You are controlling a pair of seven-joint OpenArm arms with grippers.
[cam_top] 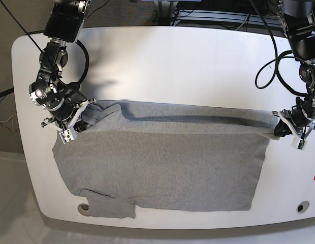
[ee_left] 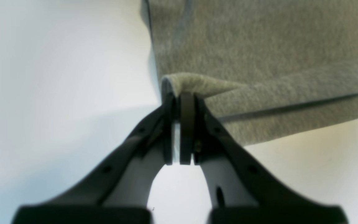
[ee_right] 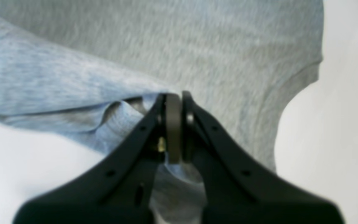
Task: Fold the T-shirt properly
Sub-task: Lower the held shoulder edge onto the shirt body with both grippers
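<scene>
- We see a grey T-shirt point(cam_top: 162, 162) spread across a white table point(cam_top: 162, 61), its long axis running side to side in the base view.
- The far long edge is lifted into a taut line between our two arms; the rest of the cloth lies flat and reaches toward the near table edge.
- Our right gripper point(cam_top: 82, 113), at the left of the base view, is clamped on the cloth at the shoulder end point(ee_right: 154, 99), beside a sleeve.
- Our left gripper point(cam_top: 280, 128), at the right of the base view, is clamped on the hem corner point(ee_left: 191, 84).
- From each pincer the body of the shirt lies toward the near edge, so we judge the coming fold turns on carrying the held edge that way, both arms together.
- Each arm is at its own end; neither is nearer the middle.
- We see no containers on the table.
</scene>
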